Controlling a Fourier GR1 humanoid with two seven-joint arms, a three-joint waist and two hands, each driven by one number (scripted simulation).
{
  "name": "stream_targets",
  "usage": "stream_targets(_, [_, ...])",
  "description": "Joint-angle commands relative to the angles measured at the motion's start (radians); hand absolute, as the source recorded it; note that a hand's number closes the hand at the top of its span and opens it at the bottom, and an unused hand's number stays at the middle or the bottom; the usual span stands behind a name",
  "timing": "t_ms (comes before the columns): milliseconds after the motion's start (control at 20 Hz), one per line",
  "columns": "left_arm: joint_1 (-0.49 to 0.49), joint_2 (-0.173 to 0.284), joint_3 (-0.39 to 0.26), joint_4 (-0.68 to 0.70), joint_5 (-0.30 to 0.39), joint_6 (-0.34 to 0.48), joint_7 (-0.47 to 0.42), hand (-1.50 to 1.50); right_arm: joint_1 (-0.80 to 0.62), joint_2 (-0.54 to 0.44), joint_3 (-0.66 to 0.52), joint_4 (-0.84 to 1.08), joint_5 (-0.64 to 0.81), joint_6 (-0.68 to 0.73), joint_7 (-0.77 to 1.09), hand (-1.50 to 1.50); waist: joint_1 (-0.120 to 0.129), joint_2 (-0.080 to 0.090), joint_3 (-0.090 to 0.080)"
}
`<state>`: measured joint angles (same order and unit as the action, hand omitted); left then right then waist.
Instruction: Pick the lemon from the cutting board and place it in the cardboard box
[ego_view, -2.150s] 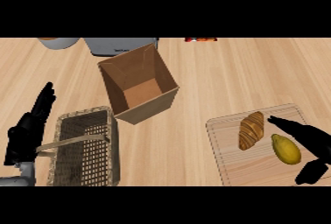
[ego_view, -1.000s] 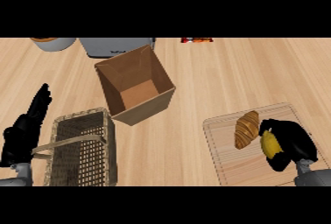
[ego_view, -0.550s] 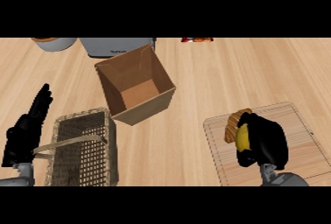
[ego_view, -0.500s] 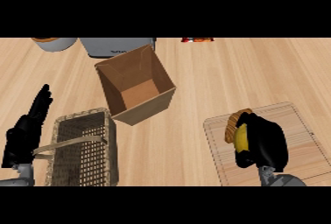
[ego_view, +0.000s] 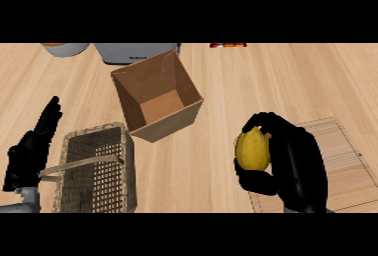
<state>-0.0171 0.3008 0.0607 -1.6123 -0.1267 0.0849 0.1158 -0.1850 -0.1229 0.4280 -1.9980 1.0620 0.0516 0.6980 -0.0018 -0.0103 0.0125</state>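
Fingers (ego_view: 260, 121) of the right hand (ego_view: 295, 165) were curled round the lemon (ego_view: 252, 149), held above the cutting board (ego_view: 347, 165) edge. Cardboard box (ego_view: 156, 100) stood well to their left. Risk: its tilted opening could deflect a lemon released early onto the worktop (ego_view: 280, 75).

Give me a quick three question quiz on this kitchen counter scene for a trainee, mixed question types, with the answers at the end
1. True or false: the right hand is holding the lemon.
2. What lies nearest the left hand: A) cardboard box, B) wicker basket, C) cutting board?
3. Fill in: the box's opening is ____ of objects.

Key
1. True; its fingers curl round the lemon, off the board.
2. B
3. empty; its inside floor shows bare.
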Motion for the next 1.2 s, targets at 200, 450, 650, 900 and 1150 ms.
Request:
stream_targets(200, [0.055,-0.053,-0.039,0.023,0.0,-0.026,-0.004,0.0,-0.194,0.12,0.105,-0.043,-0.003,0.04,0.114,1.5,0.011,0.008,-0.013])
stream_targets(450, [0.02,-0.071,-0.041,0.067,-0.015,-0.026,-0.033,0.0,-0.46,0.122,0.035,0.2,-0.102,-0.02,0.189,1.5,0.022,0.013,-0.014])
stream_targets(650, [-0.007,-0.092,-0.053,0.104,-0.051,-0.006,-0.061,0.0,-0.604,0.123,-0.04,0.379,-0.186,-0.051,0.184,1.5,0.023,0.016,-0.014])
stream_targets(900, [0.014,-0.103,-0.051,0.068,-0.055,-0.005,-0.044,0.0,-0.75,0.123,-0.022,0.643,-0.253,-0.157,0.188,1.5,0.04,0.017,-0.014])
stream_targets(1150, [-0.038,-0.089,-0.044,0.07,-0.038,-0.041,-0.006,0.0,-0.852,0.123,-0.027,0.919,-0.342,-0.261,0.122,1.5,0.058,0.028,-0.014])
